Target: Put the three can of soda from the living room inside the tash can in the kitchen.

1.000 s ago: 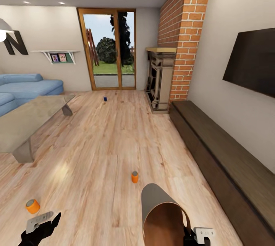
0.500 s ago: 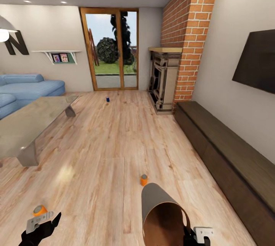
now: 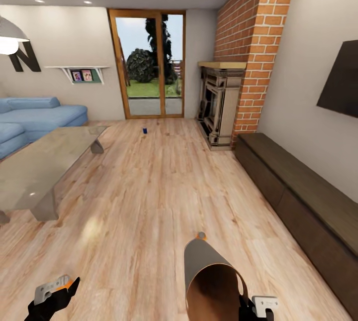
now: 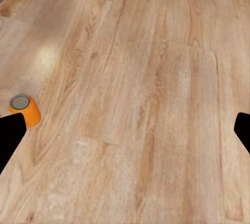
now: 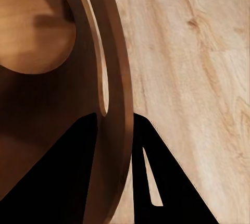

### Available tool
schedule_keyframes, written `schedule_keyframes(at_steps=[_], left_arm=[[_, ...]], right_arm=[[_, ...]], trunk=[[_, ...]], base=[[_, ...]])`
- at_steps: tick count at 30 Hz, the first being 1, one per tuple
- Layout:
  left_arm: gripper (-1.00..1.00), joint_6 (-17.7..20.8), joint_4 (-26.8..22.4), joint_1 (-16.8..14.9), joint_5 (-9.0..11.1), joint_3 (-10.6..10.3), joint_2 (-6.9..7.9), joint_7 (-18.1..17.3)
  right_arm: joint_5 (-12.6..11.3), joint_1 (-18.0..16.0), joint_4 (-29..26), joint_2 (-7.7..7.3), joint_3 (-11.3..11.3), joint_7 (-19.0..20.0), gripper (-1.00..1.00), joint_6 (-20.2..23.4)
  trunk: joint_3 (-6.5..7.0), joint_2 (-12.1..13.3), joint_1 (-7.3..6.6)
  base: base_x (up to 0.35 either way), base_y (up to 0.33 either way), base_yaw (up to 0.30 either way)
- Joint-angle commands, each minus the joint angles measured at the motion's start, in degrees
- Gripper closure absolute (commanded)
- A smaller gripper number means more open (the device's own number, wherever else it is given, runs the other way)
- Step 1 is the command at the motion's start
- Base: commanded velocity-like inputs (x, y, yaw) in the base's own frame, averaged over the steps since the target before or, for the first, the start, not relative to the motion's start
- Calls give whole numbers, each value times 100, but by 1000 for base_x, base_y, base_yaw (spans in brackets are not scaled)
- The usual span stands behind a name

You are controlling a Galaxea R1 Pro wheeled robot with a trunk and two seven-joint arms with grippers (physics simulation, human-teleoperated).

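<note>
The view is advancing into the living room, the orange cans sliding toward six o'clock. The right gripper (image 5: 112,182) is pinching the trash can (image 3: 211,281) by its rim; the left gripper (image 4: 125,130) is gaping empty beside an orange can (image 4: 26,109). Another orange can (image 3: 201,236) is peeking at twelve o'clock of the bin, the blue can (image 3: 144,131) waiting far ahead; none looks binned.

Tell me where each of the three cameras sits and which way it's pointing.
Head view: high on the robot, facing the glass doors; left gripper and right gripper show low.
Left wrist view: above the floor, jaws apart, orange can near one tip.
Right wrist view: at the trash can rim, jaws clamped.
Shared: trash can, floor.
</note>
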Motion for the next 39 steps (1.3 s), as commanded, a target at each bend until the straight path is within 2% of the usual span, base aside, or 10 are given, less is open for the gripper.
schedule_keyframes(at_steps=[1, 10, 13, 15, 16, 19, 22, 39], left_arm=[[-100, 0, 0, 0, 0, 0, 2, 0], [-100, 0, 0, 0, 0, 0, 0, 0], [-100, 0, 0, 0, 0, 0, -1, 0], [-100, 0, 0, 0, 0, 0, 1, 0], [-100, 0, 0, 0, 0, 0, 2, 0], [-100, 0, 0, 0, 0, 0, 1, 0], [-100, 0, 0, 0, 0, 0, 1, 0], [-100, -12, 0, 0, 0, 0, -1, 15]], right_arm=[[-10, -2, -11, 1, 1, 41, 100, 0], [-10, -2, -11, -23, -2, 44, 100, 0], [20, -2, -15, -83, -6, 48, 100, -6], [163, -7, -23, -175, -12, 44, 100, -7], [280, -23, -25, -270, -23, 40, 100, -8], [431, -55, -27, -489, -57, 35, 100, -9], [503, -76, -28, -615, -74, 33, 100, -9], [478, -81, -21, -600, -75, 33, 100, -9]], trunk=[[1, 0, 0], [1, 0, 0], [1, 0, 0], [1, 0, 0], [1, 0, 0], [1, 0, 0], [1, 0, 0], [1, 0, 0]], base=[[115, 311, 0], [116, 311, 0], [116, 311, 0], [116, 311, 0], [116, 311, 0], [116, 311, 0], [116, 311, 0], [116, 310, 0]])
